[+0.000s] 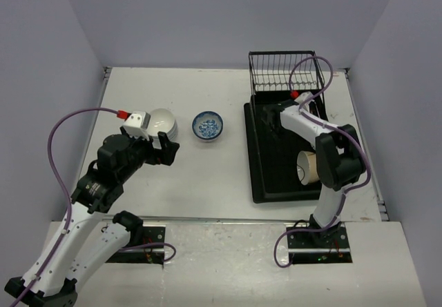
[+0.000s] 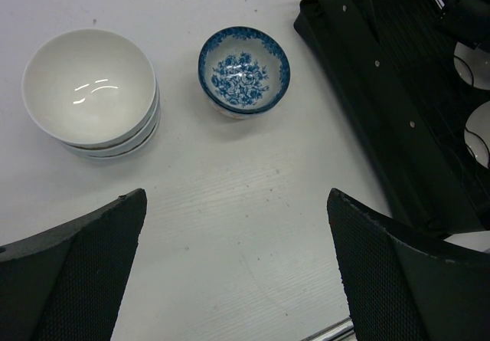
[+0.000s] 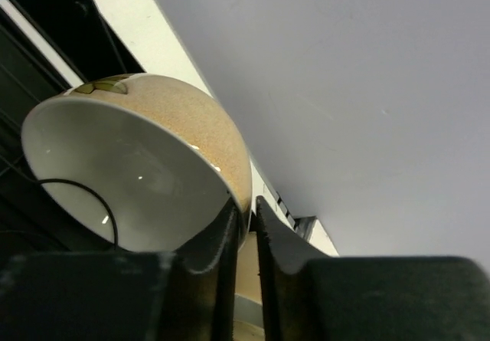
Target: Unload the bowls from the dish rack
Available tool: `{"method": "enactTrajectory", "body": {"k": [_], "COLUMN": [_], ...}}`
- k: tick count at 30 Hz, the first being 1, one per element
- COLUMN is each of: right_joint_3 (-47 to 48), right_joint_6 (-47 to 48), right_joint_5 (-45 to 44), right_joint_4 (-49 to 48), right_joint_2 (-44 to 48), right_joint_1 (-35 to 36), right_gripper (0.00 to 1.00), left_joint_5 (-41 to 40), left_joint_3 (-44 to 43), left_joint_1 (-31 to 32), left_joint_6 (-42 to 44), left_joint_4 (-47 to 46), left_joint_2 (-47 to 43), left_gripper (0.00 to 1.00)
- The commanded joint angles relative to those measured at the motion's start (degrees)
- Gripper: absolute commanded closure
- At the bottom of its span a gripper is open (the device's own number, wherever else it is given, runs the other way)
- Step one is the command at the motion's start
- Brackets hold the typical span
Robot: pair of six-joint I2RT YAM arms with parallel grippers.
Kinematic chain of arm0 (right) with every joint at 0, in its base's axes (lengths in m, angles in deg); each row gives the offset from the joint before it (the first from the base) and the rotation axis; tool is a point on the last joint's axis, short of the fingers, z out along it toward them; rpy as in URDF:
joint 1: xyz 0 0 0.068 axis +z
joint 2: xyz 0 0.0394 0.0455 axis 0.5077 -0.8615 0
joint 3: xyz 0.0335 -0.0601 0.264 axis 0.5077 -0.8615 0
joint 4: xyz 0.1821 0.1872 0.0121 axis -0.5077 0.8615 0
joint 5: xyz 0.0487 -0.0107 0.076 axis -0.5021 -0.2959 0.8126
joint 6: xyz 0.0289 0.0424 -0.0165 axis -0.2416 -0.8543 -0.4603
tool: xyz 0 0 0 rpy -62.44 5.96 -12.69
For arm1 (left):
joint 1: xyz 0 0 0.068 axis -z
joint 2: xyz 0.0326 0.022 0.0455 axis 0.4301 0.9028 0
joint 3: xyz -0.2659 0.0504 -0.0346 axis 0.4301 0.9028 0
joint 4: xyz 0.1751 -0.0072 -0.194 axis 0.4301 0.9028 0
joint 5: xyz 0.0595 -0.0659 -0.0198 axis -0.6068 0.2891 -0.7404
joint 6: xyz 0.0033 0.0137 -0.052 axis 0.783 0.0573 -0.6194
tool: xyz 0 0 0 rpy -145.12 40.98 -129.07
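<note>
The right gripper (image 3: 246, 211) had its jaws pinched nearly together on the rim of a tan bowl (image 3: 145, 157). One finger sat inside the white interior and the other against the speckled outer wall. The bowl stood tilted on its side behind a rack wire, its mouth turned down and to one side, with the black dish rack (image 1: 266, 179) dark behind it. From above, the right arm reached over the rack's tray toward the wire basket (image 1: 286, 72) at the far end. I could not pick out the held bowl there. Another bowl (image 1: 306, 167), tan as well, lay on its side in the near part of the tray, by that arm's elbow.

Over on the other side, the left gripper (image 2: 237, 272) hovered above the bare table (image 1: 207, 176) with its jaws spread wide and nothing between them. Just beyond its fingers stood a stack of white bowls (image 2: 88, 88), upright and nested. A blue-and-white bowl (image 2: 245, 69) stood alone between the stack and the rack, touching neither.
</note>
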Motion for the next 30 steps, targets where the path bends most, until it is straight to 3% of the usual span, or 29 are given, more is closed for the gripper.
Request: {"method": "enactTrajectory", "body": {"k": [1, 7, 14, 20, 23, 26, 30], "right_joint_3": [-0.3, -0.5, -1.2, -4.2, -4.9, -5.5, -6.0], "right_joint_6": [-4.5, -6.0, -8.9, -10.4, -11.0, -12.5, -13.8], "right_joint_5": [-13.6, -13.1, -11.1, -10.2, -9.5, -8.8, -8.6], "right_joint_4": [12.4, 12.4, 12.4, 12.4, 12.5, 12.5, 12.4], "right_joint_2": [-1.0, -2.5, 0.8, 0.5, -0.2, -0.6, 0.8], "right_joint_1": [-0.4, 0.2, 0.5, 0.4, 0.5, 0.6, 0.8], "right_gripper": [0.82, 0.74, 0.56, 0.75, 0.72, 0.61, 0.66], "left_joint_5": [-0.6, -0.3, -0.3, -0.5, -0.4, -0.4, -0.6], "left_joint_3": [-0.3, -0.3, -0.2, 0.0, 0.0, 0.0, 0.0], "left_joint_1": [0.1, 0.1, 0.1, 0.1, 0.1, 0.1, 0.1], "left_joint_6": [1.2, 1.2, 1.2, 1.2, 1.2, 1.2, 1.1], "left_joint_4": [-1.7, -1.8, -2.0, -1.9, -1.9, -1.9, -1.9], "left_joint_2": [-0.4, -0.3, -0.4, -1.5, -1.7, -1.8, -2.0], "left_gripper": [0.0, 0.0, 0.0, 0.0, 0.0, 0.0, 0.0]}}
